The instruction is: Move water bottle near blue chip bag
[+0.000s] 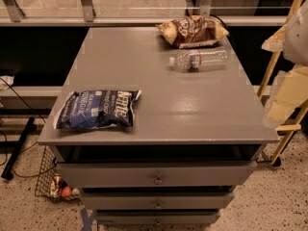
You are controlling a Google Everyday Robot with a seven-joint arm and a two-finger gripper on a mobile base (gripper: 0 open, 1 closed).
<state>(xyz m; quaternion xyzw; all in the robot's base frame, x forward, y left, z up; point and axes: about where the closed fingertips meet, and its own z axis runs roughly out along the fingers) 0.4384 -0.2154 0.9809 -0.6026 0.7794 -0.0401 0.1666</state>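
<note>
The water bottle lies on its side at the back right of the grey table top, its white cap pointing left and its red-and-blue label band near the middle. The blue chip bag, navy with white "Kettle" lettering, lies flat at the front left corner, far from the bottle. My gripper shows as pale cream shapes at the right edge of the view, beyond the table's right side and below the bottle's level in the picture. It holds nothing that I can see.
A brown-and-cream chip bag lies just behind the bottle at the back edge. The table is a drawer cabinet with several drawers in front. A wire basket sits on the floor at the left. A glass railing runs behind.
</note>
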